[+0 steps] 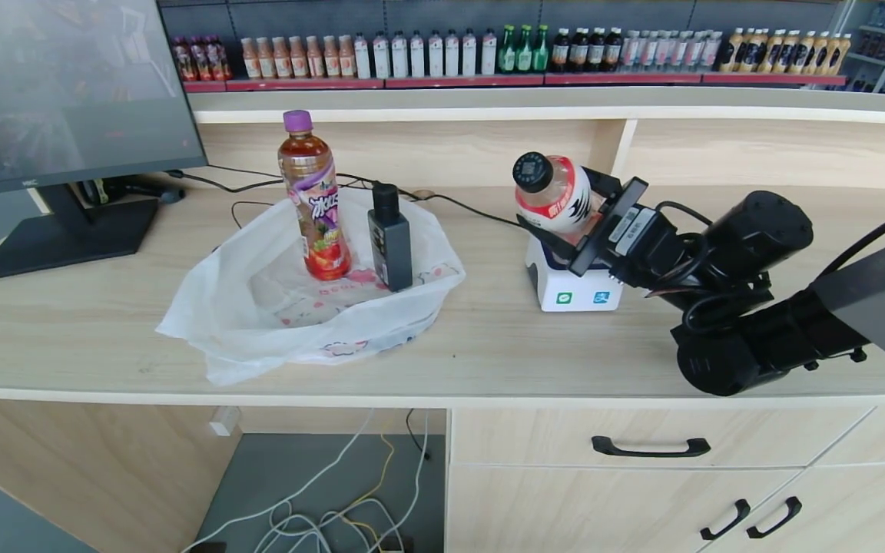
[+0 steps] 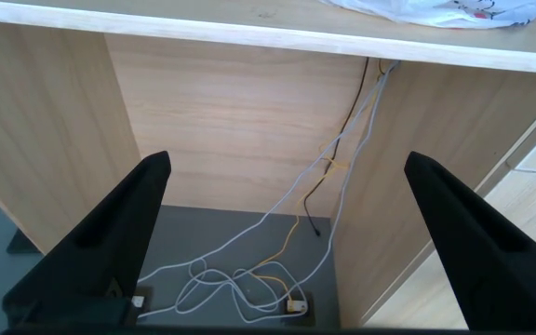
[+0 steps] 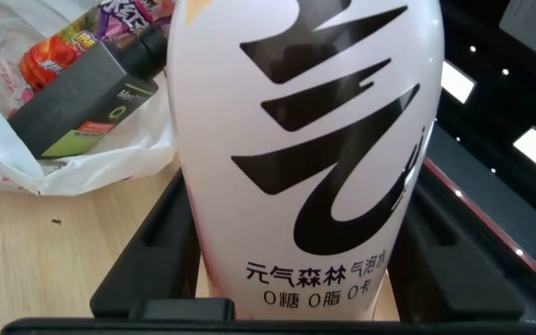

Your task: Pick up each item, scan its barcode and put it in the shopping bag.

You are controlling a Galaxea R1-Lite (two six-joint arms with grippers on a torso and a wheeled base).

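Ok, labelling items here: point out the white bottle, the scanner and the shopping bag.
white bottle (image 1: 561,201), head view, its label.
scanner (image 1: 581,298), head view, front face.
shopping bag (image 1: 273,346), head view, near rim.

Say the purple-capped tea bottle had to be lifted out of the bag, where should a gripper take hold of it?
Grip the purple-capped tea bottle around its mid-body, above the shopping bag rim. It stands upright, so come in level from the robot's left, because the black bottle stands close on its other side.

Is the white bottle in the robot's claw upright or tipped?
Tipped: the white bottle leans in the right gripper, its cap angled toward the shopping bag.
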